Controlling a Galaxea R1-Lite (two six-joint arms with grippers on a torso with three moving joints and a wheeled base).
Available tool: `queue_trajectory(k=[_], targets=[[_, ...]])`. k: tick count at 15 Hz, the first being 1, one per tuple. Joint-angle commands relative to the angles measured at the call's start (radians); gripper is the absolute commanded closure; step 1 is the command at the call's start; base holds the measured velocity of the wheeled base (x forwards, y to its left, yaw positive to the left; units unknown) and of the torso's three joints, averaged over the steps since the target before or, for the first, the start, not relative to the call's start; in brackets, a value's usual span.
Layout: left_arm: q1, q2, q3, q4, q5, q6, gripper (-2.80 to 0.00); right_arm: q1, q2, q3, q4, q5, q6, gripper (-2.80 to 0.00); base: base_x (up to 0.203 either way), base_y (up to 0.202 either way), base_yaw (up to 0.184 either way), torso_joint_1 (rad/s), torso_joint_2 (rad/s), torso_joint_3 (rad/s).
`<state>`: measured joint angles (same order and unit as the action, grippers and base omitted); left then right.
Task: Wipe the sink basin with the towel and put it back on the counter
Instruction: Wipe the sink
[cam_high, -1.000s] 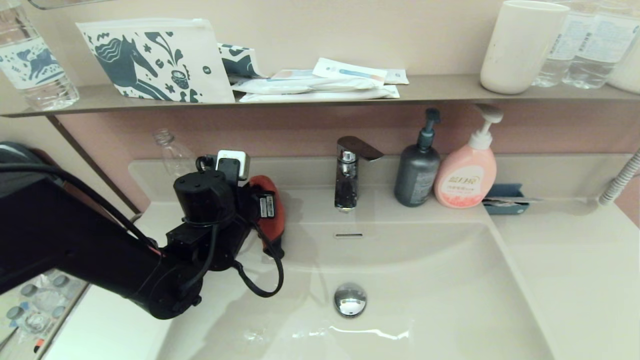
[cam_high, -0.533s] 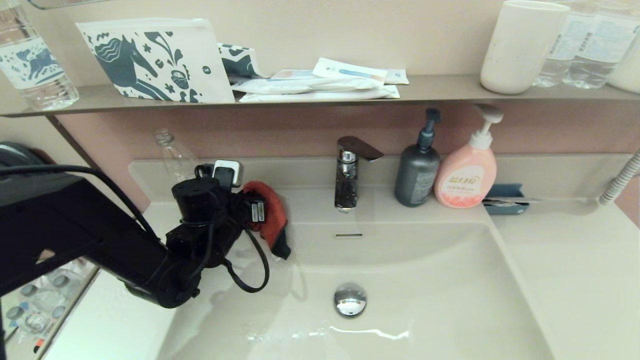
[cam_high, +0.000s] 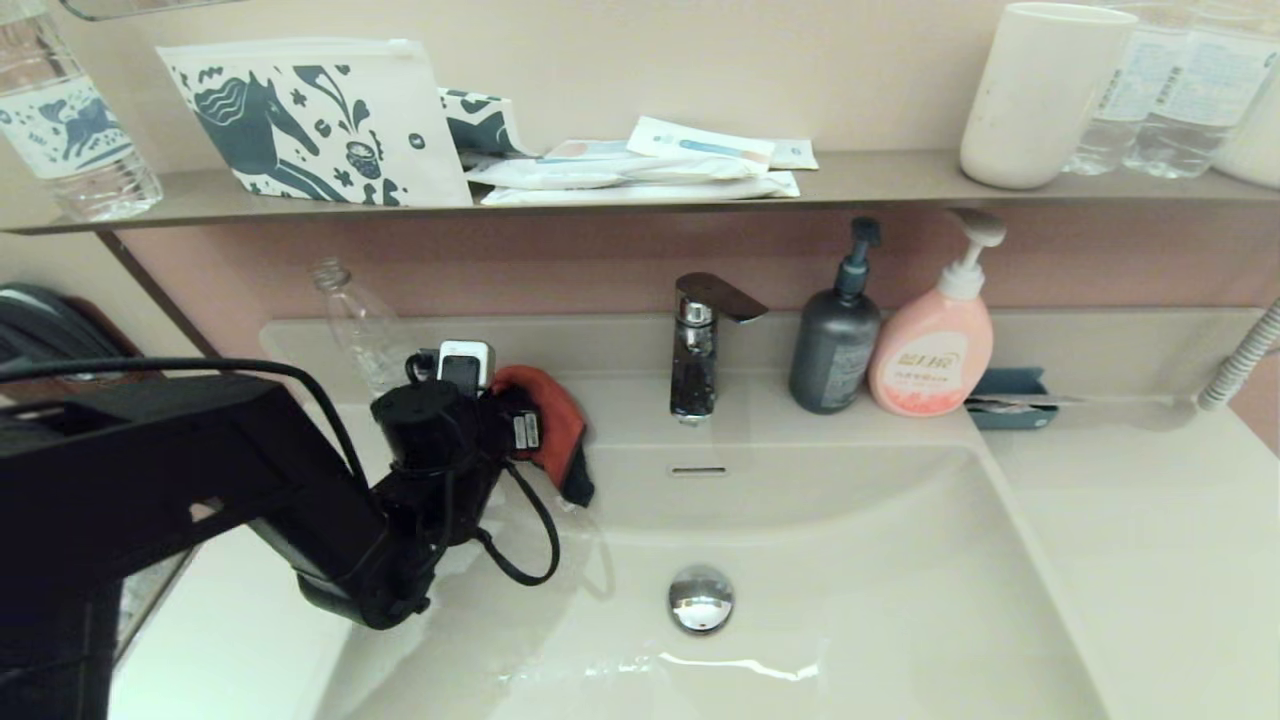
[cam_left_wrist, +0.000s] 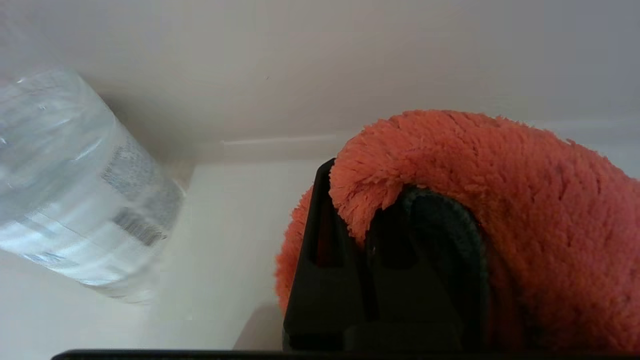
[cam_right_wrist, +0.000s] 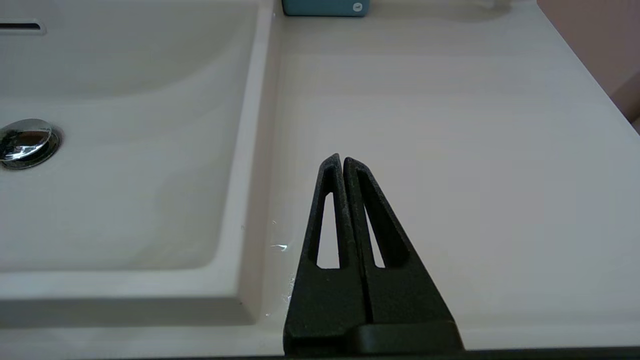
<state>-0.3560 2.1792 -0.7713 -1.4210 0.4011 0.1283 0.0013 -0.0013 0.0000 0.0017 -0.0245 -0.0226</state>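
My left gripper (cam_high: 520, 425) pinches the towel (cam_high: 548, 425) above the counter (cam_high: 620, 395), at the sink basin's (cam_high: 800, 560) back left rim.

Wiping looks done, I think; setting down remains. Nearest me, one towel; beside it one clear bottle (cam_left_wrist: 75, 190); beyond, one faucet (cam_high: 695, 350), two pump bottles (cam_high: 833, 340). My right gripper (cam_right_wrist: 342, 165) rests pressed together.

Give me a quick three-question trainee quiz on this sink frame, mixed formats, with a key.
1. True or false: the left hand is shut on the towel.
2. Which stands nearest the faucet? A. pink soap bottle B. dark pump bottle C. white cup
3. Fill in: the right hand hangs shut over the ____, beside the sink basin.

Key: 1 true; 2 B; 3 counter.
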Motion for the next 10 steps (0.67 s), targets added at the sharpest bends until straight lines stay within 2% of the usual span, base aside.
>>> queue_trajectory(k=[1,10], targets=[[-0.057,0.074,-0.02,-0.031,0.043,0.002,0.0,0.0,0.001,-0.001,0.0,0.0,0.0,0.0,0.0,0.0,0.0,0.0,0.0,0.0],[-0.182,0.111,-0.142,0.013,0.137,0.001,0.0,0.0,0.001,0.0,0.0,0.0,0.0,0.0,0.0,0.0,0.0,0.0,0.0,0.0]])
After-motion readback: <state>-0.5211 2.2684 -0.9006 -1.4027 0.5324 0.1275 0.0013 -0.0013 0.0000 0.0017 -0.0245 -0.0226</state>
